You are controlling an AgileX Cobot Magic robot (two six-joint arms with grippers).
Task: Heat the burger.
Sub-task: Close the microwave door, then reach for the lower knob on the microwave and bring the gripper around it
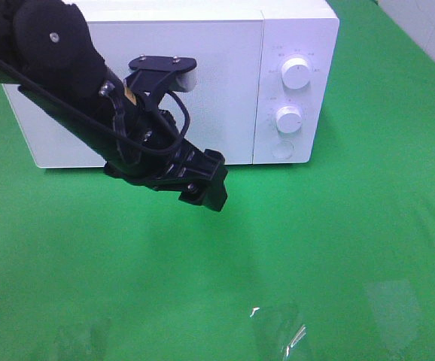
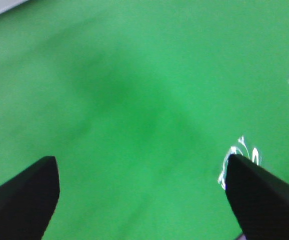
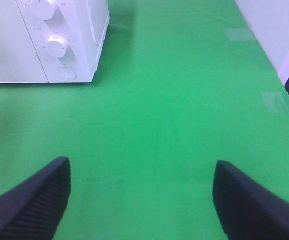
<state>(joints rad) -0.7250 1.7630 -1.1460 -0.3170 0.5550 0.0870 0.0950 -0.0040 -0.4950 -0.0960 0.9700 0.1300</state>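
The burger is out of view in every frame. The white microwave [image 1: 217, 68] stands at the back of the green table with its door shut. My left arm reaches across the front of that door, and my left gripper [image 1: 205, 194] hangs just before the microwave's lower edge. In the left wrist view my left gripper [image 2: 140, 167] is open, its dark fingers [image 2: 29, 195] wide apart over bare green cloth. My right gripper [image 3: 142, 167] is open too, holding nothing, with the microwave [image 3: 14, 50] off beyond it to one side.
The microwave's control panel carries two round knobs [image 1: 296, 73] [image 1: 288, 119] and a round button [image 1: 282, 149]. Green cloth [image 1: 338, 248] covers the table. The table edge and a pale wall [image 3: 284, 35] show in the right wrist view.
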